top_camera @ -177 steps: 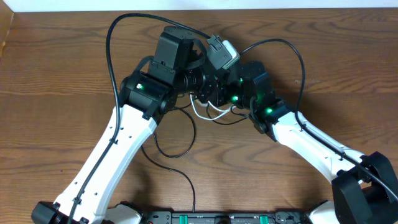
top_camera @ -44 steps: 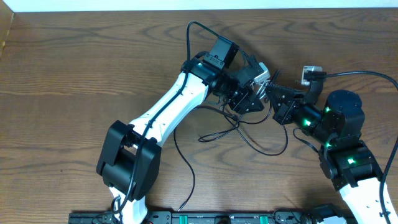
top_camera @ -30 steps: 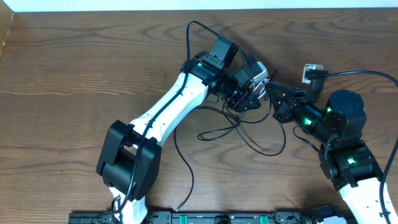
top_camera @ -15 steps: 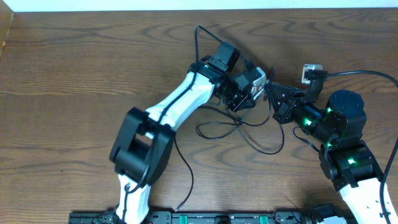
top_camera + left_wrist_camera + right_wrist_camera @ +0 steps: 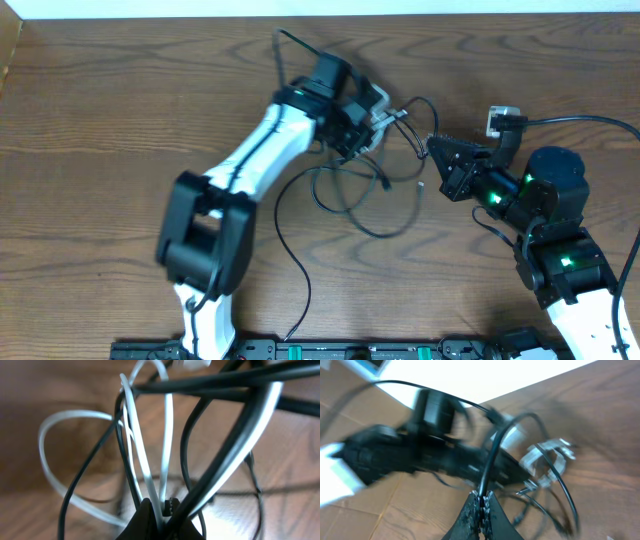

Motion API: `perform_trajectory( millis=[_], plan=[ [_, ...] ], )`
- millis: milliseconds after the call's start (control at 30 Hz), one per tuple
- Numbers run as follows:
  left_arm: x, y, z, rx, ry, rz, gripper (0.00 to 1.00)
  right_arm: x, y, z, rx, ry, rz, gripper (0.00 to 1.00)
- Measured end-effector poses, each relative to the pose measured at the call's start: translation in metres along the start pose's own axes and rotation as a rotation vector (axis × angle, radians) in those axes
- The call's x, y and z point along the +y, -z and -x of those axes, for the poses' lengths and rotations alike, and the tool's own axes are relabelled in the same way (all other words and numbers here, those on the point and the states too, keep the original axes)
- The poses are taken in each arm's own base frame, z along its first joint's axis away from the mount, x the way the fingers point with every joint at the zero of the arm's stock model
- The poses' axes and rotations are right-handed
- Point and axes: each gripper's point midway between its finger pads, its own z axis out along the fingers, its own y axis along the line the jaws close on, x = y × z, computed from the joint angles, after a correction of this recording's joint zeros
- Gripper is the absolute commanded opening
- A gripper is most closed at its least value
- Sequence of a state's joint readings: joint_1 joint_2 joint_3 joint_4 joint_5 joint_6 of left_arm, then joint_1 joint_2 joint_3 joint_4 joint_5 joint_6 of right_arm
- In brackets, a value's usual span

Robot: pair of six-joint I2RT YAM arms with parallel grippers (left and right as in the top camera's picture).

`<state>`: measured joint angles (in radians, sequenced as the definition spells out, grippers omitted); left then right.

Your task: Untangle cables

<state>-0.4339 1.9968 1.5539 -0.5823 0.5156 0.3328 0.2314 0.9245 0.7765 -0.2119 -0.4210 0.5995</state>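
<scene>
Left gripper (image 5: 160,508): jaws pinched together on the white cable (image 5: 145,467). Half a second ago it sat just beside my right gripper, and it has since pulled back to the left. Black cable (image 5: 488,460): loose loops on the wooden table (image 5: 100,120) between my arms, dragged leftward with that pull. Right gripper (image 5: 481,502): moving slowly, jaws clamped on the black cable.
</scene>
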Motion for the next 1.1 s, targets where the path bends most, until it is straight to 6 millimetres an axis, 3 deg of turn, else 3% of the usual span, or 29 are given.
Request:
perform_trajectory(
  millis=[133,267,333,367,400,433,533,800,933,1100],
  plan=[
    [0.017,0.049,0.018,-0.09,0.004,0.084,0.08,-0.019,0.001,-0.011,0.03,-0.031,-0.091,0.01],
    [0.015,0.085,0.031,-0.155,-0.012,0.129,0.08,-0.038,0.001,-0.022,0.065,-0.05,-0.18,0.02],
    [0.008,0.094,0.036,-0.176,-0.028,0.13,0.08,-0.048,-0.003,-0.027,0.091,-0.049,-0.217,0.43],
    [0.003,0.098,0.038,-0.186,-0.035,0.121,0.08,-0.054,-0.006,-0.03,0.105,-0.048,-0.234,0.51],
    [-0.001,0.1,0.04,-0.194,-0.042,0.11,0.08,-0.058,-0.009,-0.033,0.116,-0.05,-0.245,0.72],
    [-0.006,0.103,0.042,-0.203,-0.049,0.098,0.08,-0.063,-0.014,-0.036,0.131,-0.049,-0.26,0.99],
    [-0.017,0.108,0.045,-0.219,-0.062,0.066,0.08,-0.069,-0.026,-0.034,0.132,-0.038,-0.26,0.99],
    [-0.029,0.116,0.048,-0.241,-0.064,0.024,0.08,-0.051,-0.057,-0.005,0.037,0.028,-0.115,0.99],
    [-0.038,0.119,0.051,-0.253,-0.074,-0.005,0.08,-0.057,-0.069,-0.009,0.052,0.02,-0.106,0.98],
    [-0.064,0.126,0.057,-0.275,-0.12,-0.042,0.08,-0.067,-0.096,-0.027,0.107,0.008,-0.089,0.96]
  ],
)
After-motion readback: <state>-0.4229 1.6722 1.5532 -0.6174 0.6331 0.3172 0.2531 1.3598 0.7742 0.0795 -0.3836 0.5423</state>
